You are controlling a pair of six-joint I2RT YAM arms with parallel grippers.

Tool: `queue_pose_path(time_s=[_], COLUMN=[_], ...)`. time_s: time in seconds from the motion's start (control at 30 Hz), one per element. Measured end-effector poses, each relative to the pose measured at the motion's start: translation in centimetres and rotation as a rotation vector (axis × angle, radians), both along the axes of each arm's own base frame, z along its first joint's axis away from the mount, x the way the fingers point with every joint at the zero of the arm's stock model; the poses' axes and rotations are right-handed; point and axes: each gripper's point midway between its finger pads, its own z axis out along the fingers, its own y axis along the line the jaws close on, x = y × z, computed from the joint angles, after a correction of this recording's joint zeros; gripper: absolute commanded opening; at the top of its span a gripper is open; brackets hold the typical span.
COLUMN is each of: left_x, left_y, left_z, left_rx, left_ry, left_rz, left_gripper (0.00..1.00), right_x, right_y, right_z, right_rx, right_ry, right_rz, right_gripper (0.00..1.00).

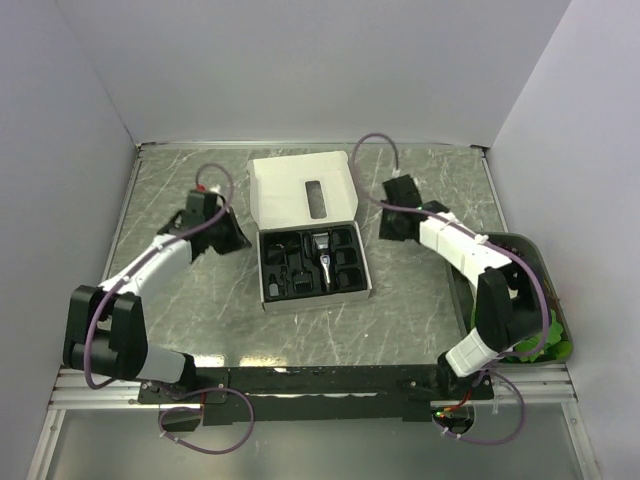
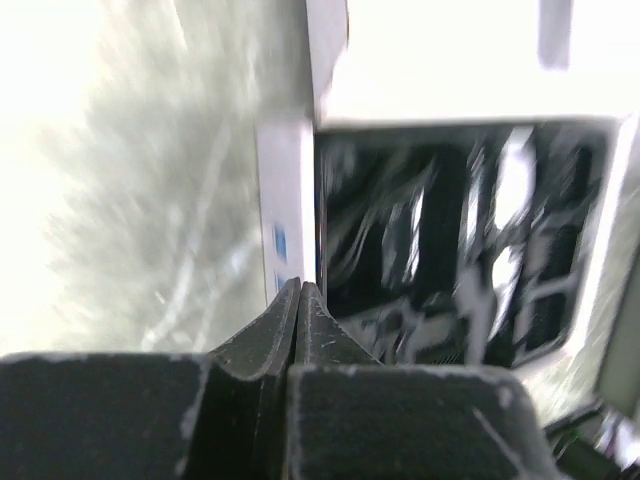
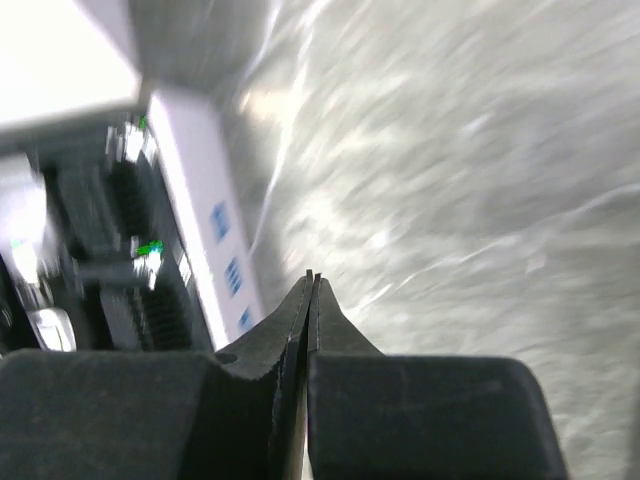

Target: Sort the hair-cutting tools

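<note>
The silver hair clipper with its silver blade end lies in the black tray of the white box at the table's middle. Several small black attachments sit in the tray's slots around it. My left gripper is shut and empty, just left of the box; in the left wrist view its tips sit by the box's left wall. My right gripper is shut and empty, right of the box, over bare table in the right wrist view. Both wrist views are blurred.
The box's open white lid stands behind the tray. A dark bin with green items sits at the right edge. Grey walls close the table at the back and sides.
</note>
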Motion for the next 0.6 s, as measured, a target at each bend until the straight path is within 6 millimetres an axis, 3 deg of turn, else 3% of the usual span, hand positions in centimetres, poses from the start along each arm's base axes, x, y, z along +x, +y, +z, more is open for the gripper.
queue_pose_path(time_s=[0.1, 0.2, 0.37, 0.47, 0.6], left_x=[2.9, 4.7, 6.3, 7.0, 8.3], left_y=[2.3, 5.0, 7.6, 7.3, 6.0], left_z=[2.5, 2.3, -2.5, -5.2, -7.0], left_rx=[0.005, 0.019, -0.01, -0.081, -0.175], left_ry=[-0.058, -0.054, 0.061, 0.119, 0.127], left_rz=[0.058, 0.117, 0.166, 0.141, 0.094], left_gripper=[0.01, 0.01, 0.01, 0.01, 0.01], right_x=[2.0, 3.5, 5.3, 6.8, 10.3], right_y=[-1.6, -2.0, -2.3, -2.8, -2.6], right_z=[1.4, 1.0, -3.0, -4.7, -5.3], right_rx=[0.017, 0.053, 0.173, 0.284, 0.419], right_ry=[-0.04, -0.033, 0.047, 0.083, 0.09], right_rz=[-0.055, -0.071, -0.084, -0.103, -0.077], right_gripper=[0.0, 0.0, 0.0, 0.0, 0.0])
